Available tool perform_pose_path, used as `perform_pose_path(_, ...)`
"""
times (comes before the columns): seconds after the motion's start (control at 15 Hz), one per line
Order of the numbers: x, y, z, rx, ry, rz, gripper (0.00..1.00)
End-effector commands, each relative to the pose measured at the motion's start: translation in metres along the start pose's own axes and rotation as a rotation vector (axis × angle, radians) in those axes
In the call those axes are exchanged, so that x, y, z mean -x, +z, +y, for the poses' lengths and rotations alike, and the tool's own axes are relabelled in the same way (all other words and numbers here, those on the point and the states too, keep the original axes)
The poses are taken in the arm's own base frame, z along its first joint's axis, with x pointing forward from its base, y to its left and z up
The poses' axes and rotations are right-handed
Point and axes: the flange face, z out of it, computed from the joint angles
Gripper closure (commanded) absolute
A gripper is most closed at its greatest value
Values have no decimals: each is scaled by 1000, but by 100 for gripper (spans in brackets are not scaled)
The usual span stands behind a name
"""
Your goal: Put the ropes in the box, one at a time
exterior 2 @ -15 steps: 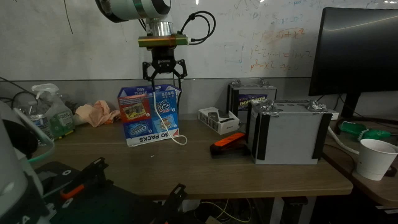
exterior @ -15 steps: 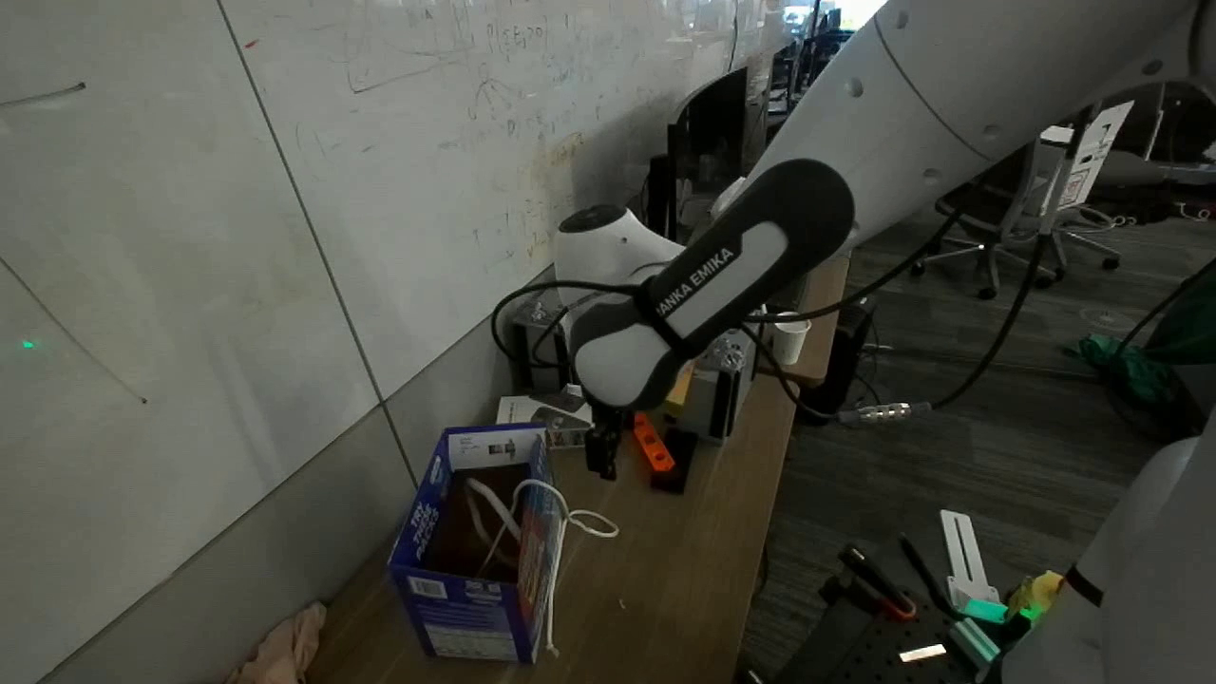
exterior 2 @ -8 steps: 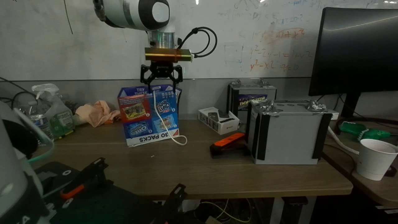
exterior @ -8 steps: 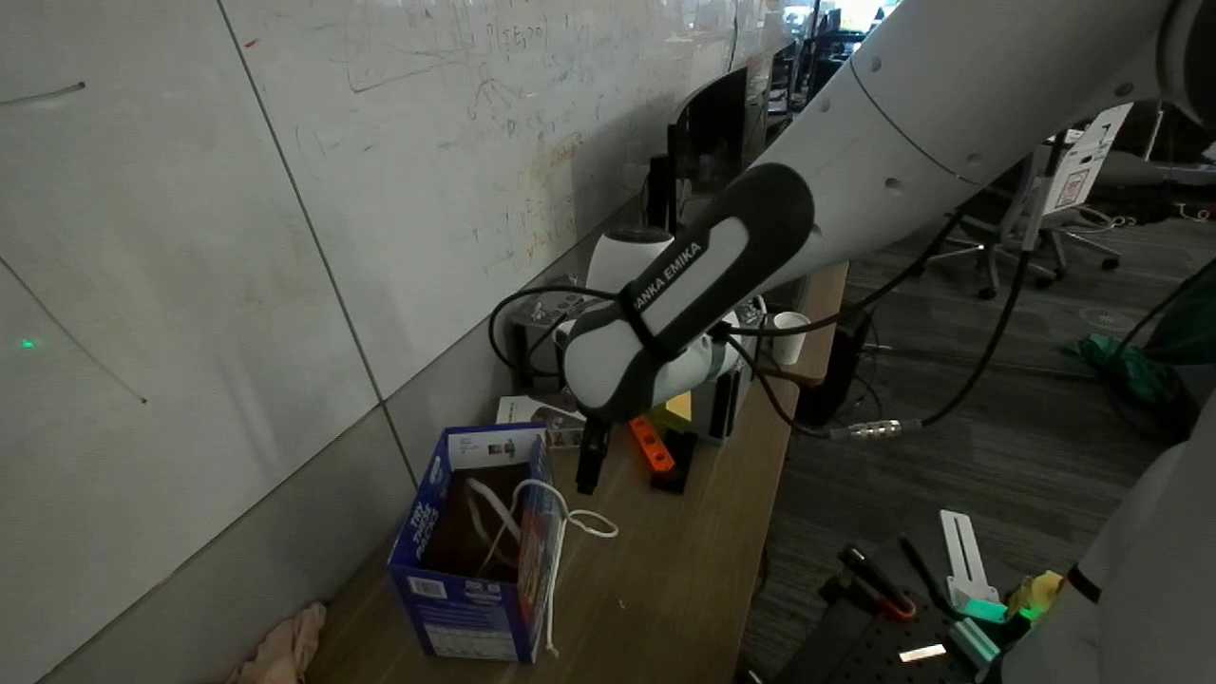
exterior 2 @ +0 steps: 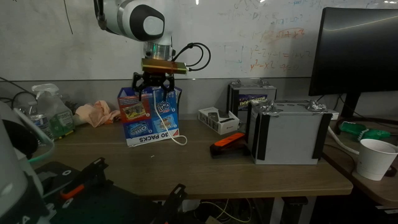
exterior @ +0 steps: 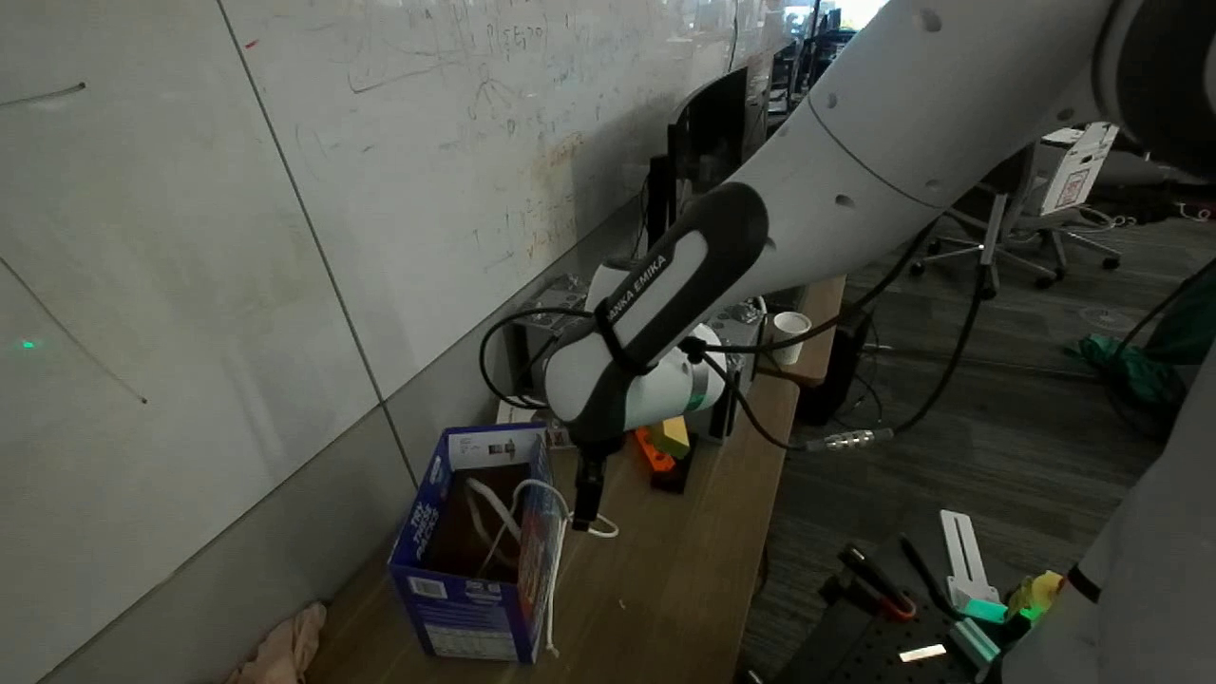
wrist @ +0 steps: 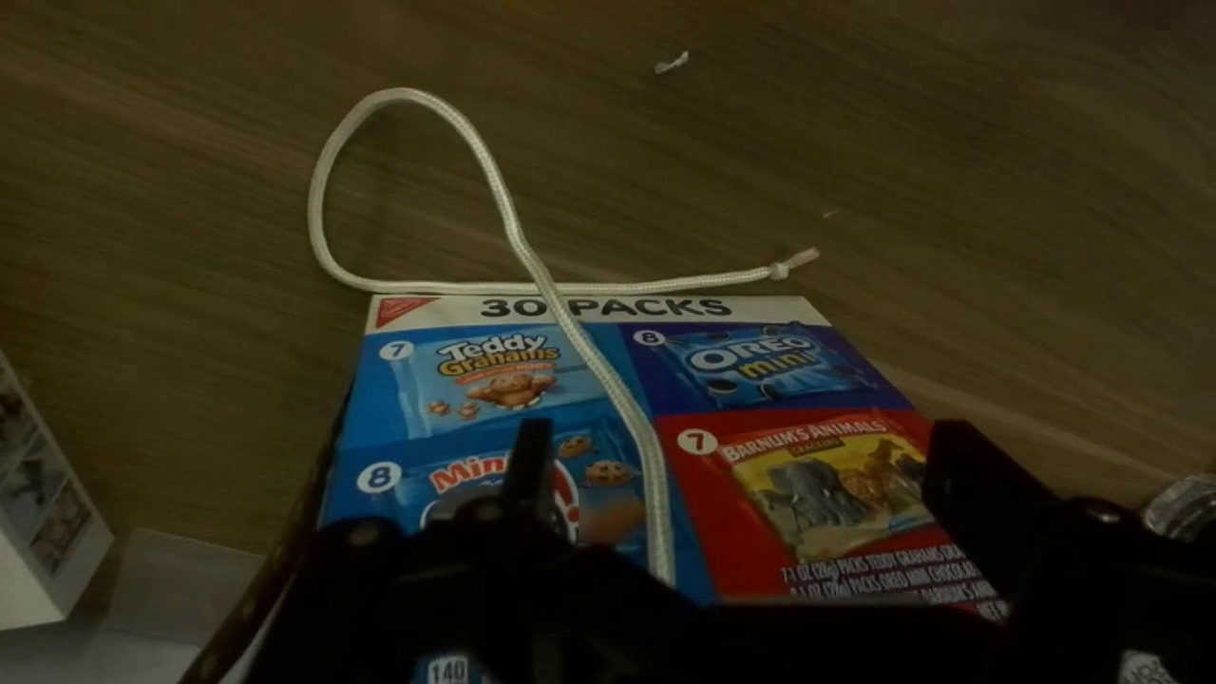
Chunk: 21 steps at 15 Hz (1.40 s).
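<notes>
The blue-purple box (exterior: 475, 632) stands on the table against the wall, open at the top. Over its table-side wall hangs a white rope (exterior 2: 161, 119), part of it inside and its tail outside. In the wrist view that rope (wrist: 608, 370) runs down the printed face (wrist: 826, 446), loops on the table and ends in a knot. More white cord (exterior: 494, 503) lies within the box; whether it is a separate rope I cannot tell. My gripper (exterior 2: 152, 99) is open in front of the box's upper printed side, fingers spread, nothing gripped. The hanging rope passes between the fingers in the wrist view (wrist: 746, 432).
An orange tool (exterior 2: 230, 140) and a small white carton (exterior 2: 217, 121) lie to one side of the box, before grey-white units (exterior 2: 289, 137). A pink cloth (exterior 2: 96, 113) and a spray bottle (exterior 2: 56, 109) stand on its opposite side. Black cables loop from the arm.
My gripper has come down and closer to the box's outer printed side, shifting a little left in an exterior view. Box and ropes have stayed where they were; the fingers remain open.
</notes>
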Motion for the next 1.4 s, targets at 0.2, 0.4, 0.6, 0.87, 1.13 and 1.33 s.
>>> perform_pose_path(0.2,-2,41,17,22,13,-8,0)
perform_pose_path(0.4,3,63,30,43,21,-22,0)
perform_pose_path(0.6,7,83,48,56,37,-49,0)
perform_pose_path(0.87,10,106,68,59,68,-82,0)
perform_pose_path(1.13,9,123,82,58,93,-101,0)
perform_pose_path(1.33,8,132,88,61,106,-110,0)
